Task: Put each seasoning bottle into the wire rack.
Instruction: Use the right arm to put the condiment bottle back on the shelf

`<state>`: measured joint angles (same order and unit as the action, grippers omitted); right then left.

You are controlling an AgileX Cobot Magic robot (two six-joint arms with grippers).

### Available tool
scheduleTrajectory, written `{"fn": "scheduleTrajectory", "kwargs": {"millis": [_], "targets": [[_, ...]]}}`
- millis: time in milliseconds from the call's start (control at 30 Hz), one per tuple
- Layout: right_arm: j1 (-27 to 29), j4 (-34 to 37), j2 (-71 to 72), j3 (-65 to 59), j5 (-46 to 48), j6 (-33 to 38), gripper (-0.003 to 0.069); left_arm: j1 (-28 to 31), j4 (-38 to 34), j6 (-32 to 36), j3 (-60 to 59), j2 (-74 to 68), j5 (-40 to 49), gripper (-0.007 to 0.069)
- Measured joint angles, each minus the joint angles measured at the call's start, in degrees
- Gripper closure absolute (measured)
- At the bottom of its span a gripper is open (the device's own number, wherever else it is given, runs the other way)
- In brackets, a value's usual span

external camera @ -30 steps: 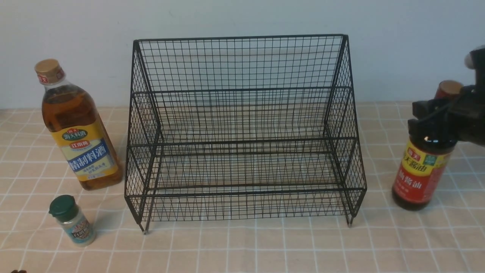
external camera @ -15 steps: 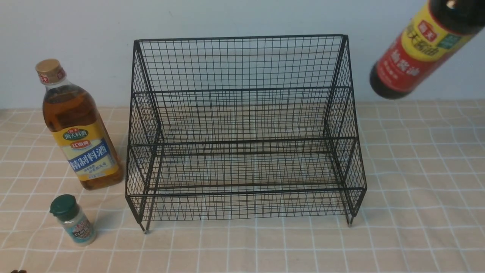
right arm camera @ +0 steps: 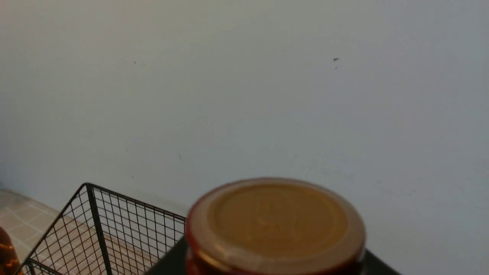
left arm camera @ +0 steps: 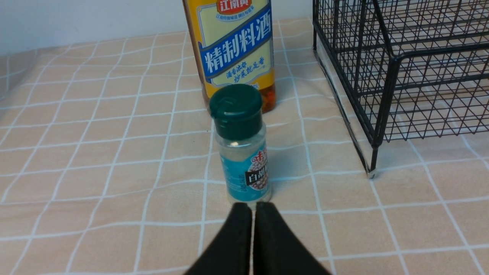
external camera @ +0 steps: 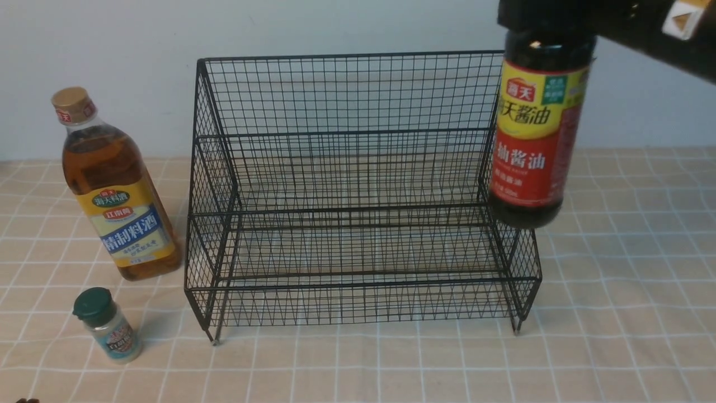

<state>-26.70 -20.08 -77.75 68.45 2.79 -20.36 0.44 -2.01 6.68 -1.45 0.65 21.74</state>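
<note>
- Wire rack: black grid mesh.
- Soy sauce bottle: dark liquid, yellow-over-red label, tan cap.
- Cooking wine bottle: amber liquid, yellow label, blue band.
- Pepper shaker: dark green cap, teal label.
- Tablecloth: peach, white checks.

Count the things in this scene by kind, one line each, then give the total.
Tall bottles: 2 (amber-liquid bottle; dark sauce bottle, held up off the table)
Small shakers: 1 (green-capped shaker)
Wire racks: 1 (black wire rack, nothing in it)
Total: 4
</note>
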Motion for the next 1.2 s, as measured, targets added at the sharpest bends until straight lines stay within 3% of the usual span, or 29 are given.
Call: {"fn": "scheduleTrajectory", "kwargs": {"millis": [633,900,1200], "targets": [[0.19,-0.82,-9.22,0.45,-17.29,0.20,0.0390,0.00,0.00,0.00,0.00,0.00,0.00,0.0631],[0.24,-1.28,-12.16,0.45,-14.30,0.20,0.0390,0.00,0.00,0.00,0.00,0.00,0.00,0.0631],[0.24,-1.04,-14.89,0.45,-2.79,0.14,0.0390,0.00,0.00,0.00,0.00,0.00,0.00,0.0631]]}}
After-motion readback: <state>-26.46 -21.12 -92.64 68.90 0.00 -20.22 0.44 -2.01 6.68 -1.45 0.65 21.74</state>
